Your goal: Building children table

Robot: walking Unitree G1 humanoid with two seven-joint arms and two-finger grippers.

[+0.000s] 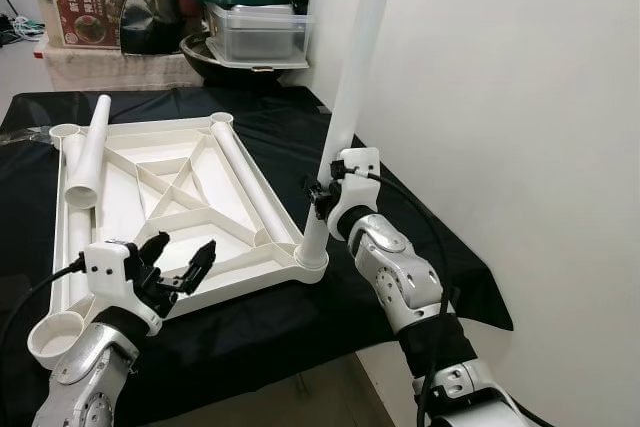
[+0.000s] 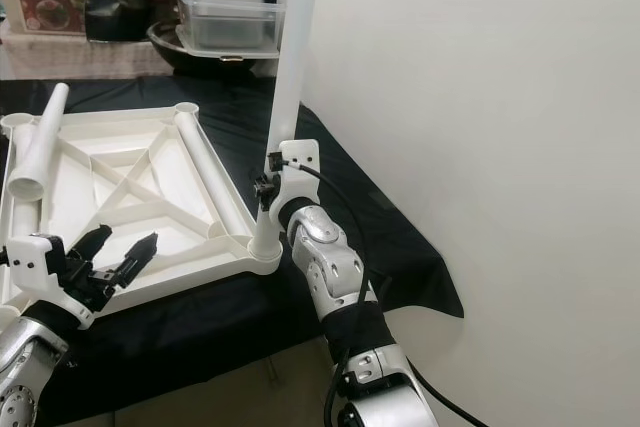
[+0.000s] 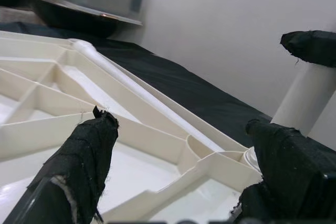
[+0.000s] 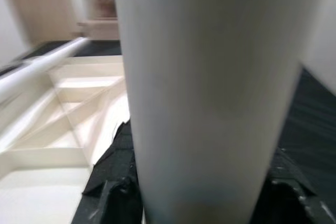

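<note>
Surface: black cloth [image 1: 400, 247] spread beneath inverted white tabletop [image 1: 150, 197].
Right gripper [image 1: 325, 197]: clenched around upright leg [image 1: 350, 107] seated in corner socket.
Left gripper [image 1: 180, 265]: held spread above near edge.
Writing: illegible.

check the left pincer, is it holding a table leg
No, the left pincer is open and empty above the upturned tabletop, while the right pincer grips the upright leg.

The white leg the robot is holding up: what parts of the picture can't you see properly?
- Right gripper: its fingers are partly hidden behind the upright leg in the eye views.
- Corner socket: the leg's foot covers its inside.
- Left gripper: open above the tabletop.
</note>
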